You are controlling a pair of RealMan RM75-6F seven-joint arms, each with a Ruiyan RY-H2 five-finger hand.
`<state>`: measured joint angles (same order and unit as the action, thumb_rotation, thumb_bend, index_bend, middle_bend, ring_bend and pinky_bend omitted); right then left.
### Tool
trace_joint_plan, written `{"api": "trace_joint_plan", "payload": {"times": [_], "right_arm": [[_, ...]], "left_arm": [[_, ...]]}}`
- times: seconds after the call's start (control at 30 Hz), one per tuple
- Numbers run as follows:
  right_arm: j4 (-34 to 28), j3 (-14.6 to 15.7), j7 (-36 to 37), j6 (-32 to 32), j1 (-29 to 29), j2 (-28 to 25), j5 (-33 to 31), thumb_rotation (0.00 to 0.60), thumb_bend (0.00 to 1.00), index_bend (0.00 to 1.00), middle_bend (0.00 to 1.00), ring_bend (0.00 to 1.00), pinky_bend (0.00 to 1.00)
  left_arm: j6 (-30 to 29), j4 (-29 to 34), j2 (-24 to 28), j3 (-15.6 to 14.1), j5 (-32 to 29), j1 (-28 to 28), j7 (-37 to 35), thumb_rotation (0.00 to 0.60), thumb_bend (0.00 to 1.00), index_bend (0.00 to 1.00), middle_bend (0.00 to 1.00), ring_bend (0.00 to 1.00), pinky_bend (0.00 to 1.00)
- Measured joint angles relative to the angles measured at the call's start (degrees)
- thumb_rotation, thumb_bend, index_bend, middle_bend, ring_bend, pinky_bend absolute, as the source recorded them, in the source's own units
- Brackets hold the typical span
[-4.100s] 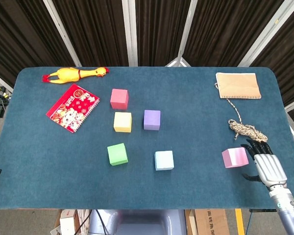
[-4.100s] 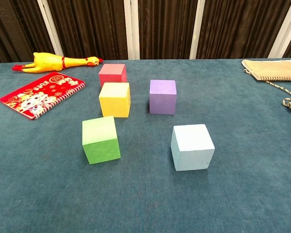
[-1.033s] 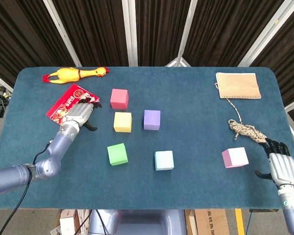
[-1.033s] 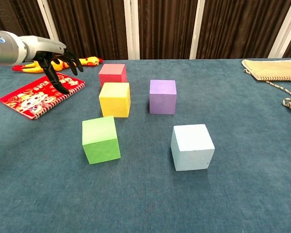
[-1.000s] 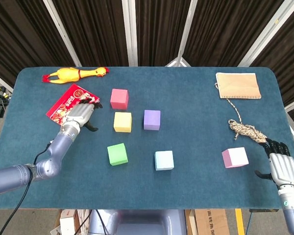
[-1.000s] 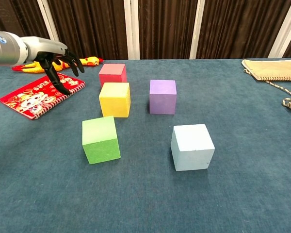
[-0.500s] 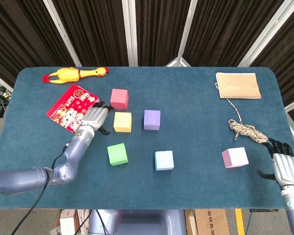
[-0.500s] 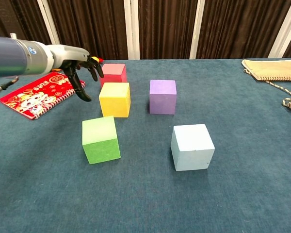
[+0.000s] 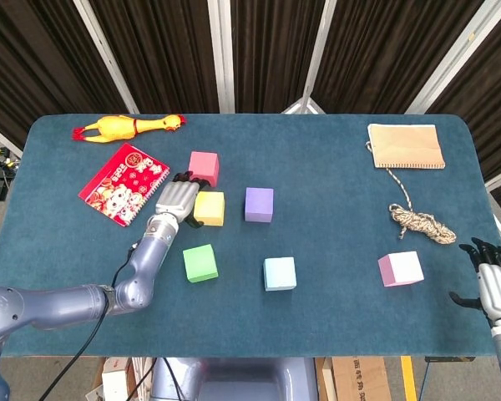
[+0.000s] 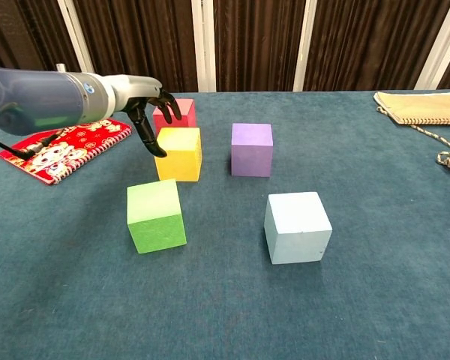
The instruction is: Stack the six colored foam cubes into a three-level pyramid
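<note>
On the blue felt-like table [image 9: 334,251] six foam cubes lie apart, none stacked. The red cube [image 9: 204,167] is at about 11 o'clock from the table centre, the yellow cube [image 9: 209,208] just below it, and the purple cube [image 9: 259,204] to the yellow one's 3 o'clock. The green cube [image 9: 199,262] and the pale blue cube [image 9: 279,273] sit nearer the front edge, the pink cube [image 9: 400,268] well apart at 4 o'clock. All have soft matte faces and slightly rounded edges.

The left hand [image 9: 177,200], grey metal with black fingers, hangs just beside the yellow cube's left face; its fingers [image 10: 147,127] are spread and curled downward, holding nothing. In the chest view I cannot tell if they touch the cube. The right hand [image 9: 494,284] is at the table's right edge, fingers spread, empty.

At 10 o'clock lie a glossy red spiral notebook [image 9: 123,183] and a rubber chicken [image 9: 129,126]. At 2 o'clock there is a flat tan spiral notebook [image 9: 406,145] and a bundle of coarse rope [image 9: 422,222].
</note>
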<state>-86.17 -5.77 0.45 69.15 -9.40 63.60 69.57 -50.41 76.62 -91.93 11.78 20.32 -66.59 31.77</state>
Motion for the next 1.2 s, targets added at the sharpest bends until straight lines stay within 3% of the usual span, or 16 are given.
{"api": "trace_joint_plan", "payload": {"times": [0.5, 1.2], "right_arm": [[-0.3, -0.4, 1.3, 0.7, 0.3, -0.3, 1.0, 0.600, 0.18, 0.18, 0.10, 0.08, 0.04], [-0.8, -0.7, 0.8, 0.7, 0.3, 0.2, 0.4, 0.600, 0.18, 0.18, 0.10, 0.08, 0.04]], "left_arm": [[0.6, -4.4, -4.3, 0.7, -1.2, -1.5, 3.3, 0.600, 0.23, 0.24, 0.22, 0.00, 0.01], [-0.1, -7.4, -6.0, 1.7, -0.3, -0.9, 6.0, 0.600, 0.25, 0.29, 0.28, 0.01, 0.01]]}}
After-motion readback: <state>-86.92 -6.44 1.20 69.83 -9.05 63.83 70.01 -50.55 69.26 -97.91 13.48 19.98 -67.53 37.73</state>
